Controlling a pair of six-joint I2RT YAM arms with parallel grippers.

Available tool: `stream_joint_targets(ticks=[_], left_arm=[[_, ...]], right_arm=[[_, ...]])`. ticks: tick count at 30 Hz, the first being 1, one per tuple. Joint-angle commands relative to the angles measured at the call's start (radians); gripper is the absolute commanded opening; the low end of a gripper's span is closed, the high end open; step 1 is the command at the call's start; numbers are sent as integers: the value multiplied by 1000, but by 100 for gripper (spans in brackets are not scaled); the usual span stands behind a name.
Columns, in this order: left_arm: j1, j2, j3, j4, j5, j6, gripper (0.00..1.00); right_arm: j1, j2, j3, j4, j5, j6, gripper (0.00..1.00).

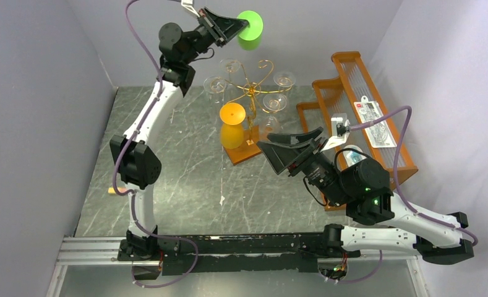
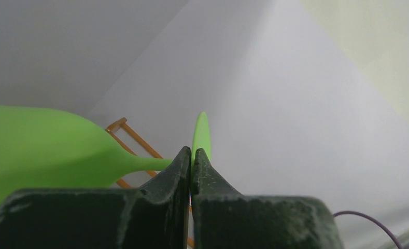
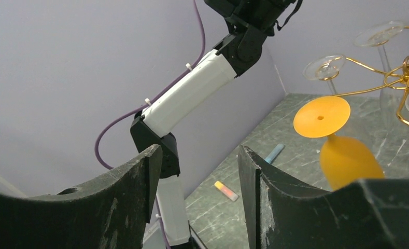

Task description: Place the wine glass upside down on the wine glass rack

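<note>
My left gripper (image 1: 245, 26) is raised high near the back wall, above the rack. It is shut on the foot (image 2: 201, 134) of a green wine glass (image 1: 251, 30), whose bowl (image 2: 36, 150) lies sideways to the left of the fingers. The wine glass rack (image 1: 252, 86) is gold wire with scroll arms on a brown wooden base (image 1: 248, 153). Clear glasses hang from it. An orange glass (image 1: 232, 127) hangs upside down at its near-left side and also shows in the right wrist view (image 3: 344, 158). My right gripper (image 1: 286, 147) is open and empty, right of the rack base.
An orange wooden slatted shelf (image 1: 352, 93) stands at the right with a packet (image 1: 375, 122) on it. A yellow-pink marker (image 3: 226, 191) and a blue stick (image 3: 273, 153) lie on the dark marble table (image 1: 185, 185) near the left wall.
</note>
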Motion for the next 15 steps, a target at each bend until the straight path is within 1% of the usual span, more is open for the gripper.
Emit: stream_joint_targets(ticks=[1,3,7,10,15], left_arm=[[-33,-33,-42,-26,-176,52,5],[-45,-13,-36,-8,-171,45,5],[-66,42,13,-50,-162,38,5],[-73,32,-23,-65,-192,36,5],[-100,-1,-72,-134,-279,84,5]], right_arm=[[4,-15,-4,-31,34,21,58],[4,-18,-3,-34,32,18,58],[4,-24,-9,-34,35,20,58],[4,-27,-20,-28,36,26,58],[4,-32,-27,-29,36,32,58]])
